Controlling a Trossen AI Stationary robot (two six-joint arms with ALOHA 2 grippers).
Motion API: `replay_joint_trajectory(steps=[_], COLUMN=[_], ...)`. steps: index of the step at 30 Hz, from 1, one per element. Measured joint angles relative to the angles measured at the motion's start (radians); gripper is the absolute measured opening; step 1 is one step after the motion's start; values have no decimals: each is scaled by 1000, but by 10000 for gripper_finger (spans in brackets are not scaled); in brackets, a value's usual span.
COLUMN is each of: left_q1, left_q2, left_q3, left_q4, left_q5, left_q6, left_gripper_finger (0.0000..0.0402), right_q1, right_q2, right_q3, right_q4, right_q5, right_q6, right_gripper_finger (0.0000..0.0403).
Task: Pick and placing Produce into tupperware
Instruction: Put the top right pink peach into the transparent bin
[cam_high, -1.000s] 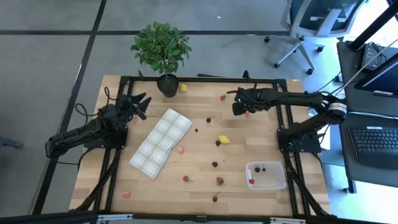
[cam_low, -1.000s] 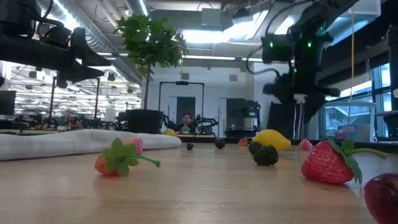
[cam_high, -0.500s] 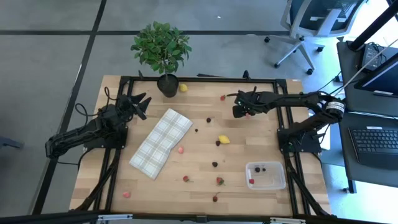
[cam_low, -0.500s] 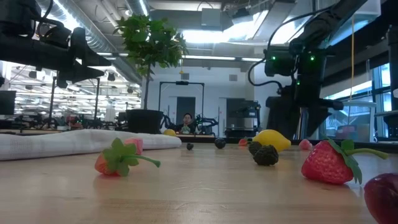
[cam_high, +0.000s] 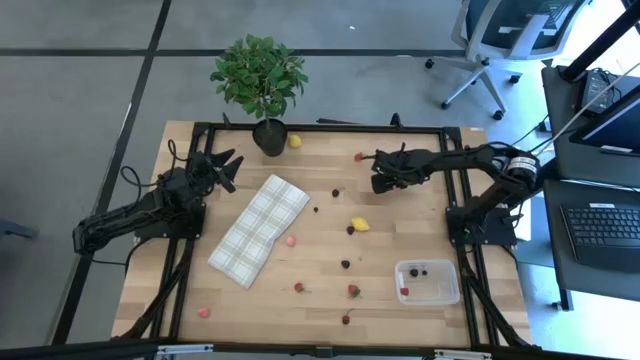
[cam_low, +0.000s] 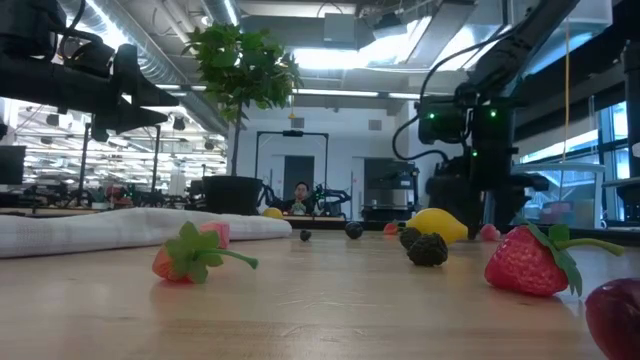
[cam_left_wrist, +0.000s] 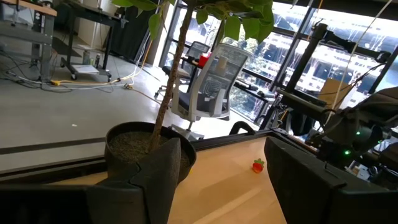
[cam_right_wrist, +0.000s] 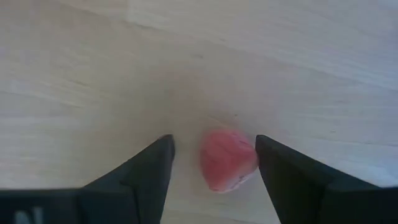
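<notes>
My right gripper (cam_high: 384, 180) is low over the table's far right part, open and pointing down. In the right wrist view its fingers stand on either side of a pink strawberry-like piece (cam_right_wrist: 227, 159) that lies on the wood, one finger close beside it. The clear tub (cam_high: 402, 270) sits near the table's right near corner with a few pieces inside. Other produce lies scattered: a lemon (cam_high: 360, 224), strawberries (cam_high: 353, 291) and dark berries (cam_high: 345, 264). My left gripper (cam_high: 224, 164) waits open above the table's left side, near the plant pot (cam_left_wrist: 134, 144).
A white-and-grey plaid cloth (cam_high: 259, 229) lies folded left of the table's middle. The potted plant (cam_high: 258, 78) stands at the far edge with a lemon (cam_high: 295, 141) beside it. A black frame (cam_high: 460, 200) borders the table. Office chairs and a desk stand beyond.
My right gripper has come down toward the table over the pink piece and stays open. The left arm and the produce have kept still.
</notes>
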Motion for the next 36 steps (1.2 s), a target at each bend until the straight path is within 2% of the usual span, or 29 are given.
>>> replay_joint_trajectory(steps=[13, 19, 22, 29, 36], left_q1=[0, 0, 0, 0, 0], left_q2=[0, 0, 0, 0, 0], left_q3=[0, 0, 0, 0, 0], left_q4=[0, 0, 0, 0, 0], left_q5=[0, 0, 0, 0, 0], left_q6=[0, 0, 0, 8, 8], left_gripper_finger=[225, 225, 225, 225, 225], right_q1=[-1, 43, 82, 308, 642], right_q2=[11, -108, -180, -329, -386], right_q3=[6, 25, 63, 188, 277], right_q4=[9, -38, -140, -315, -315], right_q5=[-50, -216, -280, -449, -475], right_q6=[-31, -46, 1, 183, 455], right_gripper_finger=[105, 86, 86, 86, 85])
